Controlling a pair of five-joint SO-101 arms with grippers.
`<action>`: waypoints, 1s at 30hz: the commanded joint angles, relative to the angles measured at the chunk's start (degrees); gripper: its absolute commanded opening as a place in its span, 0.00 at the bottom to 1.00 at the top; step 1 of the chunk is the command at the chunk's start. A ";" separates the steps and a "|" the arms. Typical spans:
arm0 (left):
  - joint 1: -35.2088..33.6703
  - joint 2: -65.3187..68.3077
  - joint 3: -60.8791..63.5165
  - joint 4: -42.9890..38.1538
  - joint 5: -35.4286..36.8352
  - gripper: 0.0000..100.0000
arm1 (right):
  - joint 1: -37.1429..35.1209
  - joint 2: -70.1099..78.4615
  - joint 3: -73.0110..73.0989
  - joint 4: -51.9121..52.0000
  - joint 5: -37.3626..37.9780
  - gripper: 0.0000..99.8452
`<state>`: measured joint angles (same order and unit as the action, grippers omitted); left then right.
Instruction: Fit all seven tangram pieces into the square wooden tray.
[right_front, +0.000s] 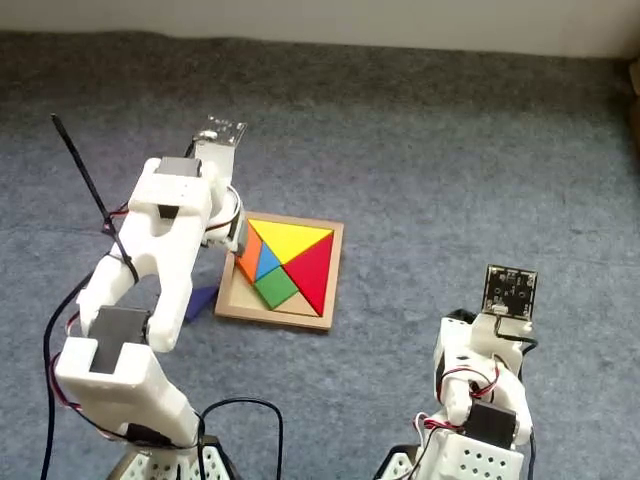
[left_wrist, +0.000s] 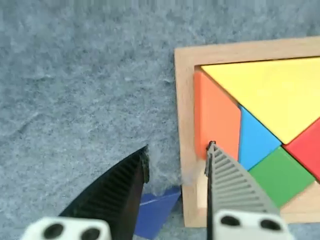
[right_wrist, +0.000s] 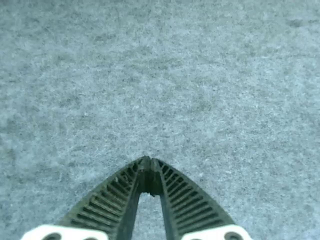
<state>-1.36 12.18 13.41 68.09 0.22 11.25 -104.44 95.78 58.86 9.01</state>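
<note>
The left gripper (left_wrist: 178, 146) stood part open astride the rim of the square wooden tray (left_wrist: 184, 100); a dark blue flat tangram piece (left_wrist: 155, 210) lay outside it, between the fingers (left_wrist: 120, 190). The right gripper (right_wrist: 148, 160) was closed on nothing.

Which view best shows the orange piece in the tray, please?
The left wrist view: the orange piece is close and nearly whole. In the high view the left arm covers part of it; the right wrist view faces carpet.
</note>
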 joint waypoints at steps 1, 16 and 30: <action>0.92 2.51 -2.33 -1.49 0.18 0.20 | 0.75 -0.75 6.29 -1.01 -0.44 0.01; 1.01 9.27 -16.31 8.00 2.81 0.11 | 0.75 -0.75 6.29 -1.01 -0.44 0.01; -0.04 -14.99 -4.53 16.09 -0.53 0.12 | 0.66 -0.75 6.29 -1.01 -0.44 0.01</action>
<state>-1.36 4.44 5.23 83.65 2.07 11.25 -104.44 95.78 58.86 9.01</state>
